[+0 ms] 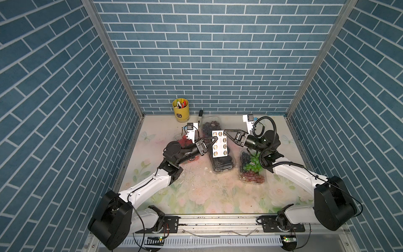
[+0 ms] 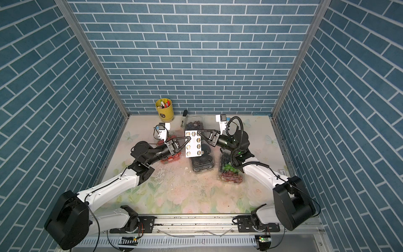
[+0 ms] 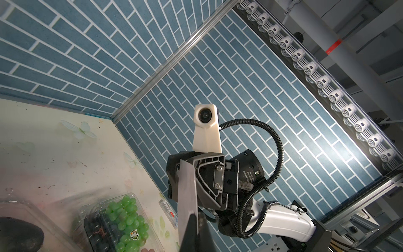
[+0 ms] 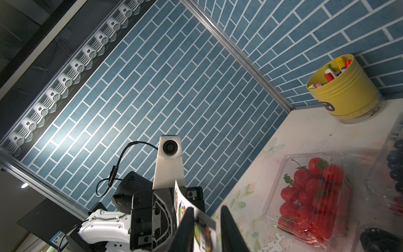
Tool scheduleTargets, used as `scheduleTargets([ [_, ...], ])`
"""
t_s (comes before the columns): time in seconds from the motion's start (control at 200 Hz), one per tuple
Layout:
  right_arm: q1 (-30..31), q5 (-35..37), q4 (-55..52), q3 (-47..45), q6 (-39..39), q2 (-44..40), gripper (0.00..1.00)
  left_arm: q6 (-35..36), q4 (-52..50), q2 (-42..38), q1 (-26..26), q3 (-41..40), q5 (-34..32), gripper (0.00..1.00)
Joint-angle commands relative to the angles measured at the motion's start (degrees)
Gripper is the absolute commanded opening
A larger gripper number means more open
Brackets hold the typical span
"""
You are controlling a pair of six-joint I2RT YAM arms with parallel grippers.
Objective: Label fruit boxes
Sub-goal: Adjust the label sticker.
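Observation:
A white sheet of round stickers hangs upright in the air above the black fruit box. My left gripper is shut on its left edge; in the left wrist view the sheet runs edge-on into the closed gripper. My right gripper stands at the sheet's upper right corner. In the right wrist view this gripper is open, with the sheet's edge between its fingers. The strawberry box lies under the left arm, the dark grape box behind, the mixed grape box under the right arm.
A yellow pen cup stands at the back wall. A marker pen lies next to it, by the dark grape box. Blue brick walls close in the table on three sides. A small label strip lies near the right wall.

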Motion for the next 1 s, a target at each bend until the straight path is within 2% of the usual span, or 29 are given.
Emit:
scheduleTargets([
  [0.0, -0.09, -2.33, 3.48, 0.13, 1.97, -0.21, 0.20, 1.75, -1.66, -0.64, -0.31, 1.30, -1.03, 0.00],
  [0.08, -0.10, -2.89, 3.60, 0.14, 1.98, 0.07, 0.15, 1.45, -0.99, -0.28, -0.31, 1.37, -1.02, 0.00],
  [0.155, -0.10, -3.17, 3.44, 0.46, 1.98, 0.42, 0.00, 1.27, -0.50, -0.08, -0.34, 1.34, -0.84, 0.00],
  [0.19, -0.11, -3.33, 3.28, 0.56, 1.91, 0.47, 0.00, 0.97, -0.10, -0.10, -0.36, 1.30, -0.84, 0.02],
  [0.3, -0.11, -3.66, 3.25, 0.74, 1.54, 0.59, 0.00, 0.11, 1.23, -0.26, -0.27, 1.29, -0.49, 0.22],
  [0.45, -0.09, -4.88, 3.48, 1.09, 1.62, 0.94, 0.00, 0.29, 0.70, -1.08, 0.30, 2.69, -0.38, 0.24],
  [0.655, -0.12, -5.67, 3.60, 1.51, 1.80, 1.32, 0.00, 0.11, 1.10, -0.89, 0.70, 3.31, 0.22, 0.21],
  [0.875, -0.10, -6.12, 3.82, 1.67, 1.89, 1.56, 0.00, 0.08, 0.63, -0.58, 0.77, 3.84, 0.48, 0.09],
  [0.935, -0.10, -6.38, 4.12, 1.80, 2.18, 1.56, 0.00, 0.08, 0.62, -0.28, 0.82, 3.92, 0.58, 0.00],
  [0.99, -0.09, -6.80, 5.32, 1.80, 2.99, 1.65, 0.00, 0.02, 0.84, 0.05, 0.83, 4.00, 0.74, 0.00],
])
